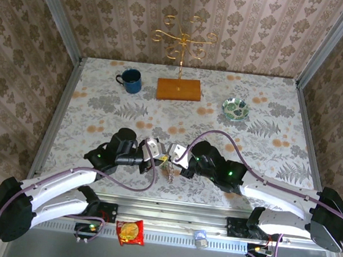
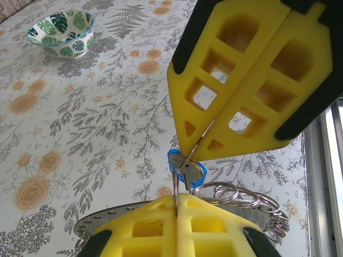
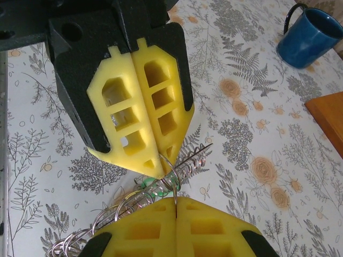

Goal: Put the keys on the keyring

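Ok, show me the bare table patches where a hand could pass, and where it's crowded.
Free: the wide strip in front of the blue mug, wooden stand base and green bowl; also the table's right side below the bowl, and its left edge below the mug. Crowded: near centre, where the left tool and right tool meet, shut on the keyring.

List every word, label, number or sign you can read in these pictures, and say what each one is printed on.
No text can be read anywhere.
Red snack packet: printed, but too small to read.
Blue mug, leaf-patterned bowl, keyring: no lettering visible.
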You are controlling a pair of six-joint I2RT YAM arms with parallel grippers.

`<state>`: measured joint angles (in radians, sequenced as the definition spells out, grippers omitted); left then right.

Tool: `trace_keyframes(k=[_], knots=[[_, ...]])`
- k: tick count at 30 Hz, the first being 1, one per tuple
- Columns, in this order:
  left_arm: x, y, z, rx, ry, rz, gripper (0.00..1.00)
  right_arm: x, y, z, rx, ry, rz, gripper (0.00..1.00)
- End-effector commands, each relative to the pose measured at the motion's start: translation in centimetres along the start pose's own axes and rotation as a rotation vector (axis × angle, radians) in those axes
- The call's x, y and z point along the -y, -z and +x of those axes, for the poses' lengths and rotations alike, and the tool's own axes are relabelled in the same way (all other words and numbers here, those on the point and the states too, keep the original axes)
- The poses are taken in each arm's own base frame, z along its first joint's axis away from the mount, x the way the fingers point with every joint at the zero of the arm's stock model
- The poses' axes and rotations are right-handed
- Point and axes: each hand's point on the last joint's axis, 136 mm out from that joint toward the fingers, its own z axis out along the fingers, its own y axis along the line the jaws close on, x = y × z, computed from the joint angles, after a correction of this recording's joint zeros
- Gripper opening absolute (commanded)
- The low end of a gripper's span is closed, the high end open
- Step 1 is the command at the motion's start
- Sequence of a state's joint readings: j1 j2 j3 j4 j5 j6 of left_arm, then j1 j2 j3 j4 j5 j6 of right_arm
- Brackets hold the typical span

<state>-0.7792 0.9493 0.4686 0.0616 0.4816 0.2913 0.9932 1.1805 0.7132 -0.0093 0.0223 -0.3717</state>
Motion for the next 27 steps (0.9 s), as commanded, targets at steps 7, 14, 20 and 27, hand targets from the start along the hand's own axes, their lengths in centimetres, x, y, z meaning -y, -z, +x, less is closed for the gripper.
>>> trace_keyframes(k=[7,14,20,27], knots=[[0.2,0.0,-0.9,0.041,-0.019,0.008,0.00,0.6,-0.2,-1.3,0.020,0.014,0.024,0.00],[0.3,0.0,-0.9,0.041,-0.020,0.010,0.00,0.9,0.0,-1.5,0.028,0.016,0.045,0.00],[0.2,0.0,-0.9,0.038,-0.020,0.004,0.00,1.1,0.7,-1.5,0.050,0.030,0.059,0.00],[0.2,-0.1,-0.9,0.039,-0.019,0.006,0.00,1.1,1.0,-1.6,0.060,0.033,0.060,0.00]])
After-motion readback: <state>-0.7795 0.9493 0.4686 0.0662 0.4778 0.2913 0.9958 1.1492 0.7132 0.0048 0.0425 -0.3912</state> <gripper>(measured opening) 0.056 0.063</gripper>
